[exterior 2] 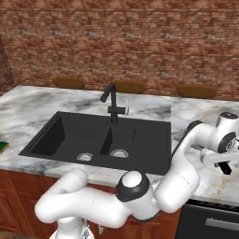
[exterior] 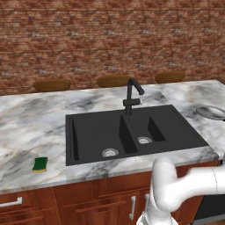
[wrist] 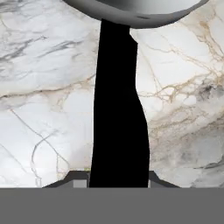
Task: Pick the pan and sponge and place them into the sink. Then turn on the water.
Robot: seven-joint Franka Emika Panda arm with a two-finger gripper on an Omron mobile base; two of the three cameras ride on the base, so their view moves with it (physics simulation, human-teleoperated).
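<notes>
The silver-grey pan (exterior: 212,112) lies on the marble counter at the far right, beyond the sink (exterior: 88,132). In the hand view its round bowl (wrist: 131,9) is at the top and its long black handle (wrist: 118,109) runs down between my fingertips. My gripper (wrist: 118,179) is shut on that handle, with a dark tip pressed against each side. From the right base view the gripper (exterior 2: 226,165) hangs low over the counter, right of the sink (exterior 2: 60,130). The green and yellow sponge (exterior: 40,164) rests left of the sink, near the counter's front edge. No water runs from the black faucet (exterior: 132,94).
Three wooden bar stools (exterior: 52,85) stand along the brick wall behind the sink. The faucet (exterior 2: 112,102) rises at the sink's back rim between the two basins. Wooden drawers (exterior: 26,206) sit under the counter, and a dark appliance front (exterior 2: 210,221) is at the lower right.
</notes>
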